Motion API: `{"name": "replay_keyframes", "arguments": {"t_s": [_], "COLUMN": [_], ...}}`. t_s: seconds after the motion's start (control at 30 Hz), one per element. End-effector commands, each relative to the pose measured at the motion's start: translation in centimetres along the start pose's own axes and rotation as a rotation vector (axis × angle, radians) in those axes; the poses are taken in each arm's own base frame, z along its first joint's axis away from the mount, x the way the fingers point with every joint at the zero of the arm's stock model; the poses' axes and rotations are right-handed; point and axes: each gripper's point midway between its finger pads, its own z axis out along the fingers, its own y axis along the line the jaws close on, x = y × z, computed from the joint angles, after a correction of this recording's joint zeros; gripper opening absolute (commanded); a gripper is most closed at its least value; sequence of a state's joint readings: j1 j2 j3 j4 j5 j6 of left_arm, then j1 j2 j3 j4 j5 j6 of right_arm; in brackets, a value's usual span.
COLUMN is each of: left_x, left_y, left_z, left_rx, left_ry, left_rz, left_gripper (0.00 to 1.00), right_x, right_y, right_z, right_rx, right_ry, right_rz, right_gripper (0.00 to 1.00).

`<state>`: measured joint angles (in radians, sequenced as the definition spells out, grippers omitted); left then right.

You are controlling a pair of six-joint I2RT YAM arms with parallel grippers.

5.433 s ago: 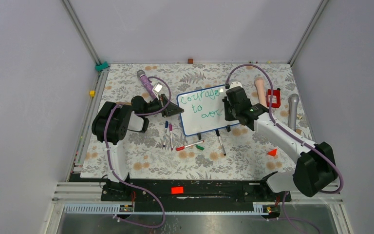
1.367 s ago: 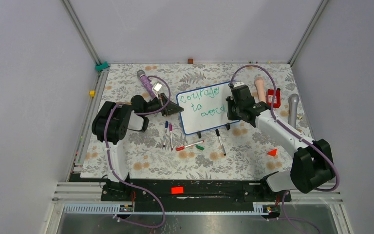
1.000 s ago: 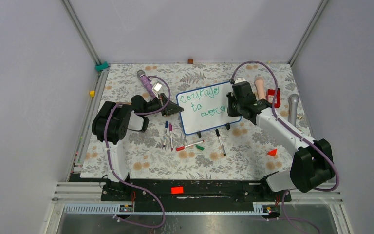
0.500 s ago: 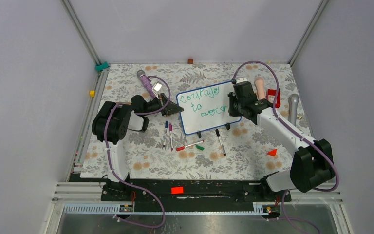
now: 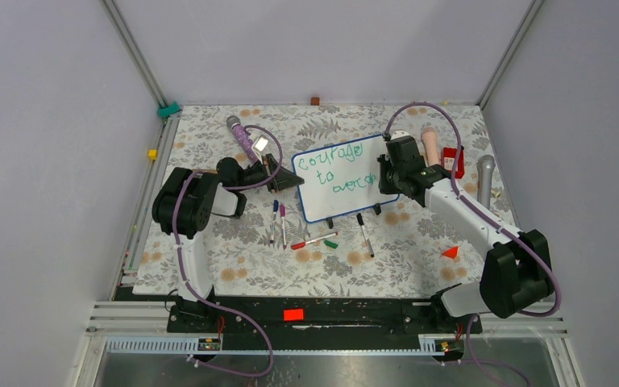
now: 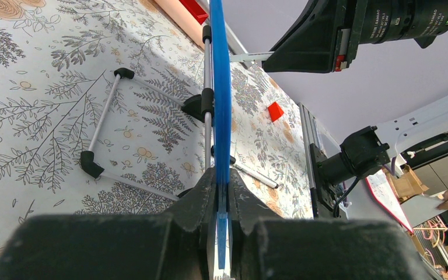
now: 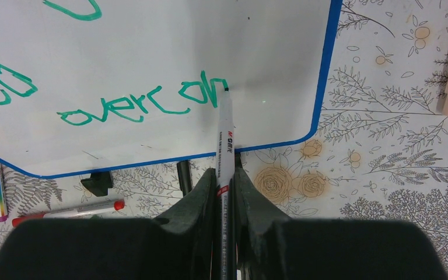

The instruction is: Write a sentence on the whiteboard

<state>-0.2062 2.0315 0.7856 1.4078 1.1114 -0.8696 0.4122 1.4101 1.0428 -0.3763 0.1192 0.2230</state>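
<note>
The whiteboard stands tilted on black clip feet on the flowered table. Its blue-framed left edge is pinched in my left gripper, which sits at the board's left side. Green handwriting, the sentence, reads "courage", "to" and then "overco" followed by part of another letter. My right gripper is shut on a white-barrelled marker. The marker's tip touches the board at the end of the last green stroke. This gripper hovers at the board's lower right.
Several loose markers, a green cap and a black marker lie in front of the board. A purple wand lies back left. A pink handle, a red block and a grey microphone lie to the right.
The right gripper has crept rightward along the lowest line with the marker, and the green word has grown from "over" to "overco" plus a further stroke. The left gripper has kept still.
</note>
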Motion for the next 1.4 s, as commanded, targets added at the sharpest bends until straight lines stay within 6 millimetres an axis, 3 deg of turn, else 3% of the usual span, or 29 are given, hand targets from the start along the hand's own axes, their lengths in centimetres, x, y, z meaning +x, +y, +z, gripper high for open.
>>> {"name": "replay_keyframes", "arguments": {"t_s": [0.0,0.27,0.7,1.37], "left_x": [-0.8,-0.9,-0.8,-0.8], "left_y": [-0.9,-0.9,-1.1,-1.1], "left_z": [0.6,0.9,1.0,1.0], "left_rx": [0.038,0.039,0.042,0.043], "left_ry": [-0.012,-0.015,-0.014,-0.011], "left_rz": [0.066,0.064,0.066,0.065], "left_gripper": [0.00,0.00,0.00,0.00], "right_x": [-0.5,0.8,0.8,-3.4], "right_y": [-0.4,-0.6,-0.8,-0.3], "right_z": [0.1,0.7,0.9,-0.1], "right_rx": [0.021,0.029,0.043,0.034], "right_ry": [-0.004,0.024,0.032,-0.050], "right_rz": [0.003,0.004,0.006,0.019], "right_gripper": [0.00,0.00,0.00,0.00]}}
